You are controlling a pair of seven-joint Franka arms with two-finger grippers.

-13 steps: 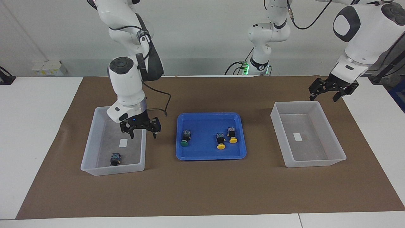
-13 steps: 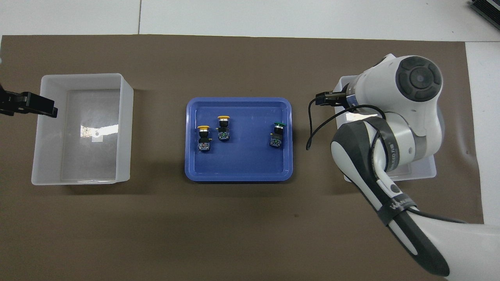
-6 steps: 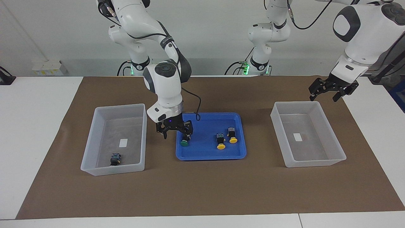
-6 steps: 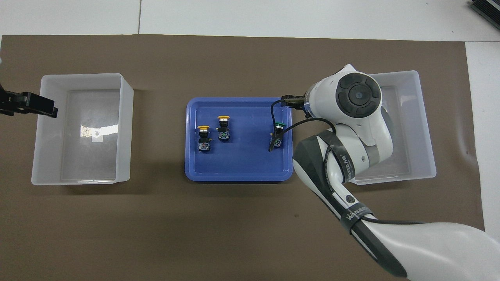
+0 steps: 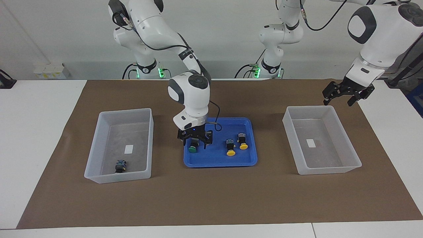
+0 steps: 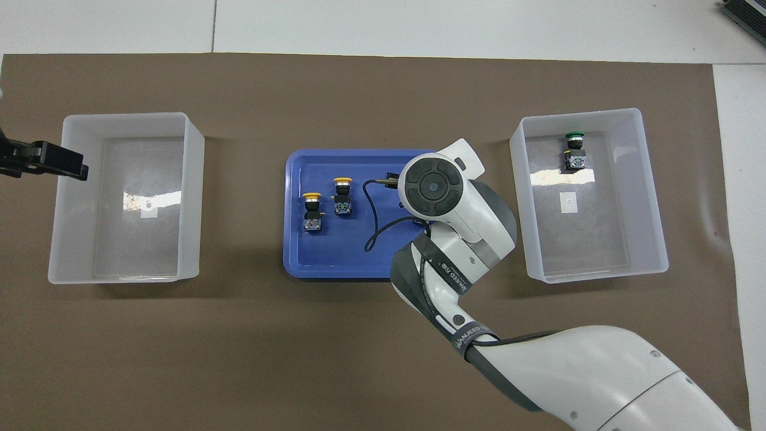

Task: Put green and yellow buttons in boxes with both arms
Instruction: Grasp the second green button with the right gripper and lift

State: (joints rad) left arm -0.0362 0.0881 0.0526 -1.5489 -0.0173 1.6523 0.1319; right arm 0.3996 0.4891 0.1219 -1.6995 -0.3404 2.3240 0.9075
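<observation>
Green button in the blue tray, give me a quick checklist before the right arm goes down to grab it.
1. Right gripper over the green button: ok.
2. Its fingers open: ok.
3. Fingers either side of the button's body: cannot tell.
4. Yellow buttons apart from it in the blue tray: ok.
5. Box at the right arm's end has room, one green button already inside: ok.
6. Left gripper waits, open, by the other box: ok.

the right gripper (image 5: 194,140) hangs above the blue tray (image 5: 220,163), fingers spread to either side of a green button (image 5: 192,148) without clasping it. two yellow buttons (image 5: 230,152) lie beside it in the tray. another button (image 5: 120,166) rests in the translucent box (image 5: 99,145) at the right arm's end. the left gripper (image 5: 347,93), open, waits over the mat by the other box (image 5: 333,169).
</observation>
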